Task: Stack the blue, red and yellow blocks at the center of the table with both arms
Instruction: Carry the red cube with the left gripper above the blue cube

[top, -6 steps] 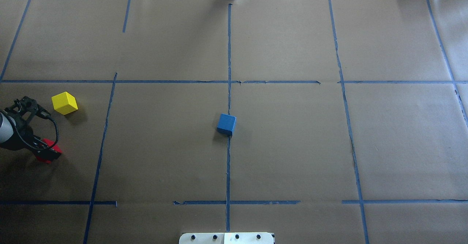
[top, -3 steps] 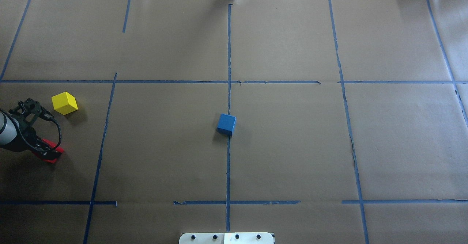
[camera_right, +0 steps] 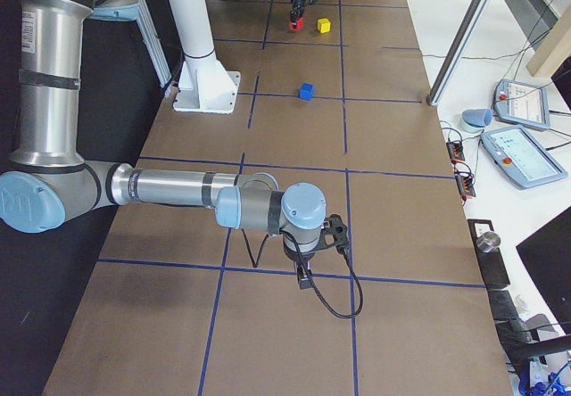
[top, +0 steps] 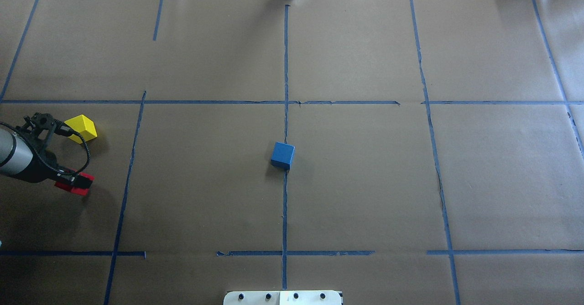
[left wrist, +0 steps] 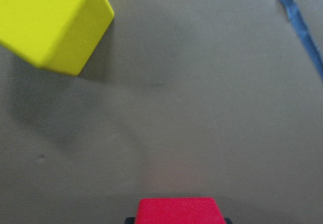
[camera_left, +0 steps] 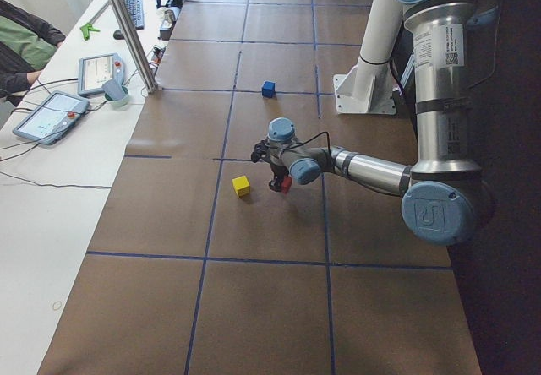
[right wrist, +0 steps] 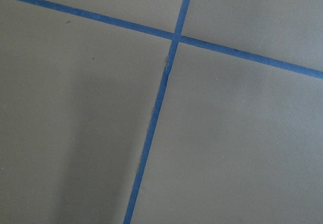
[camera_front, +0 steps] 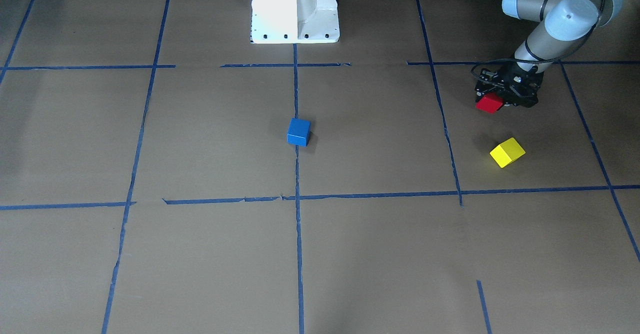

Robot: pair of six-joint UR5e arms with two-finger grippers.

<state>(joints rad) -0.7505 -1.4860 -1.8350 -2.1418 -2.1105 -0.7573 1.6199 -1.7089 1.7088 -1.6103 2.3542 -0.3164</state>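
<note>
The blue block (top: 282,155) rests on the centre tape line (top: 285,204) in the middle of the brown table. At the far left lies the yellow block (top: 82,128), tilted relative to the tape grid. My left gripper (top: 73,184) is shut on the red block (camera_front: 489,103), just nearer to the robot than the yellow block (camera_front: 507,152). In the left wrist view the red block (left wrist: 180,211) sits at the bottom edge and the yellow block (left wrist: 50,22) at the top left. My right gripper (camera_right: 305,280) shows only in the exterior right view, low over bare table; whether it is open I cannot tell.
The white pedestal (camera_front: 295,9) stands at the robot's edge of the table on the centre line. A metal post (camera_left: 127,29) rises at the far edge. Beyond it a white bench holds tablets (camera_left: 51,113), and a person's sleeve (camera_left: 21,54) shows there.
My left gripper has moved a little to the right, towards the centre, carrying the red block with it. The yellow and blue blocks have stayed put.
</note>
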